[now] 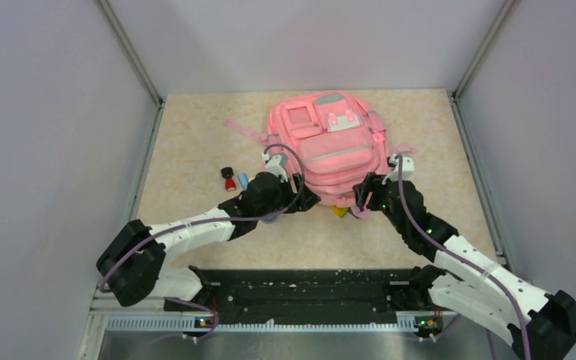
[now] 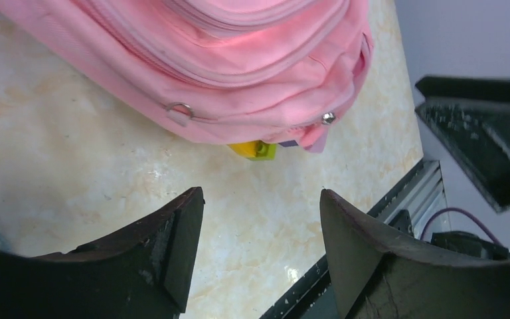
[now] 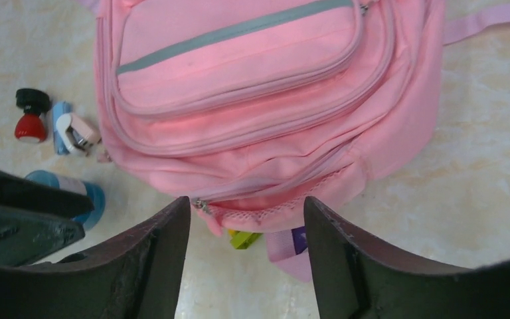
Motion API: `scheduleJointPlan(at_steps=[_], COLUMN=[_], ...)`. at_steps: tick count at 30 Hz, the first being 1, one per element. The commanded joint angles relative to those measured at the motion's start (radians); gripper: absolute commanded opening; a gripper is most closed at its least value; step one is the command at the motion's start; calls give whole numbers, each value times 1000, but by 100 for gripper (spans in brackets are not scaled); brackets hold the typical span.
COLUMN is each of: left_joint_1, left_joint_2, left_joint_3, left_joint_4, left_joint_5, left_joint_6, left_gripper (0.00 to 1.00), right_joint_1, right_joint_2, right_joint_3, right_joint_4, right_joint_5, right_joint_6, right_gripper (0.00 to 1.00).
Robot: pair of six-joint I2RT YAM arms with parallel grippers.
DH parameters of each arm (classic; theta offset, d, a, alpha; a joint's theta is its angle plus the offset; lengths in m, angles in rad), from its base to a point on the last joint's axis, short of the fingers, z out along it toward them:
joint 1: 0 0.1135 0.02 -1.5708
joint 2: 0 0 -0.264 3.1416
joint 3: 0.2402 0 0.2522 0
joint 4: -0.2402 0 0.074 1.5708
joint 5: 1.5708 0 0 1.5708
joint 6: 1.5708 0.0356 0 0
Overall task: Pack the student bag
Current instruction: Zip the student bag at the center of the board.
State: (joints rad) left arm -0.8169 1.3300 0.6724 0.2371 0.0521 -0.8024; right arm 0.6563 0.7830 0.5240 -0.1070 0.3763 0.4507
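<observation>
The student bag (image 1: 330,142) lies flat in the middle of the table, front pockets up, with its zipped top edge toward me. My left gripper (image 1: 300,199) stands open at the bag's near left corner and holds nothing. In the left wrist view the left gripper (image 2: 260,199) has only bare table between its fingers, short of the bag (image 2: 239,73). My right gripper (image 1: 364,196) is open at the near right corner. From the right wrist, the right gripper (image 3: 247,209) frames the bag's (image 3: 252,100) near edge and the zip pull (image 3: 200,205) without gripping either.
A yellow-green piece (image 3: 242,238) pokes out under the bag's near edge beside a pink strap loop (image 3: 292,249). Left of the bag lie a red and black item (image 1: 229,178), a small blue-white stapler (image 1: 243,180) and a blue cylinder (image 3: 83,193). Grey walls enclose the table.
</observation>
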Motion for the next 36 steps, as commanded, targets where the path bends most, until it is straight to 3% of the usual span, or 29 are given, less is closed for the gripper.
scheduleJointPlan(at_steps=[1,11,21,36], left_joint_1=[25,31,37,43], left_joint_2=[-22,74,214,217], left_joint_3=[-26,-66,-27,-20], left_joint_4=[122,293,370,362], left_joint_5=[-42,-92,-57,-123], left_joint_6=[-105,-237,-283,-250], left_gripper=[69,68,69,69], right_joint_1=[45,197,201,210], right_joint_2=[15,190,298,338], right_joint_3=[-22,9,45,88], right_joint_4=[-20,29,69,96], right_joint_5=[-135,36,111,124], right_joint_6=[27,70,36,20], right_gripper=[57,54,51,45])
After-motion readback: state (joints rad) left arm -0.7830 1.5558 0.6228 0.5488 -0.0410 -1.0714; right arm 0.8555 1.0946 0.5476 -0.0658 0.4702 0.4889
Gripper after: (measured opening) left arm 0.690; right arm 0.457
